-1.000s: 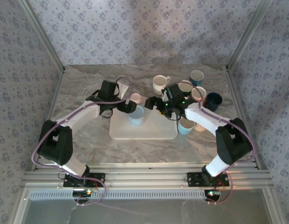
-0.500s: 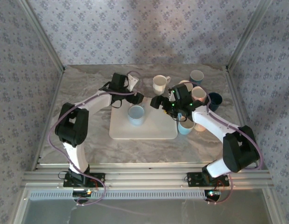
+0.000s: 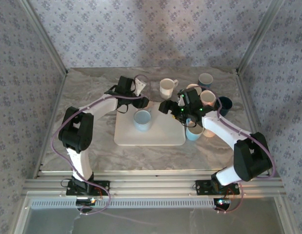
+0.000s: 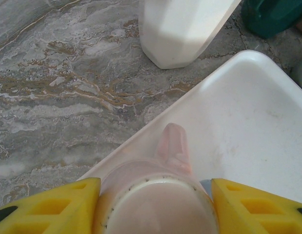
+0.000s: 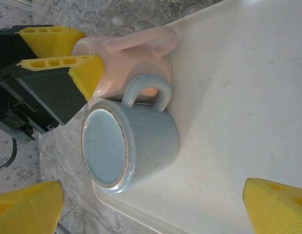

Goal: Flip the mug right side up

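The left gripper (image 4: 154,189) has its 2 yellow fingers pressed against the sides of the pink mug (image 4: 160,217), which sits upside down at the tray's (image 4: 248,122) far edge. The right gripper (image 5: 151,204) hangs wide open over the tray, facing the inverted blue mug (image 5: 133,141) just beside it.

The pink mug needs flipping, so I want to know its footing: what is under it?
The pink mug stands base up on the far edge of the white tray. Anything trapped beneath it is hidden by the mug's own body.
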